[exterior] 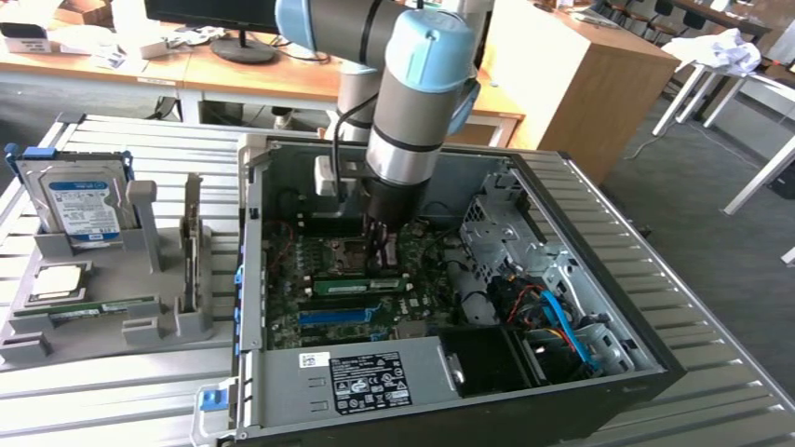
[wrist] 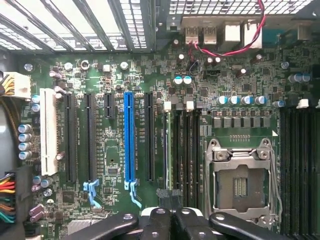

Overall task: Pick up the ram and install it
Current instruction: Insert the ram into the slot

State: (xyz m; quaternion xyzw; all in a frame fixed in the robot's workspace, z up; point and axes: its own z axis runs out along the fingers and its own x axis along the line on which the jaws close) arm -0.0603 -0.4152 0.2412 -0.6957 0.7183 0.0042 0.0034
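Hovering inside the case, the hand (wrist: 170,220) looks closed, gripping nothing; one ram (exterior: 356,284) sits seated.

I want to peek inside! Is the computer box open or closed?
Open. The computer box has no side cover, so its green motherboard shows inside.

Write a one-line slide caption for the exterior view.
Robot arm reaching into the open computer case, its hand low over the motherboard near a seated ram; hard drive waits in the rack.
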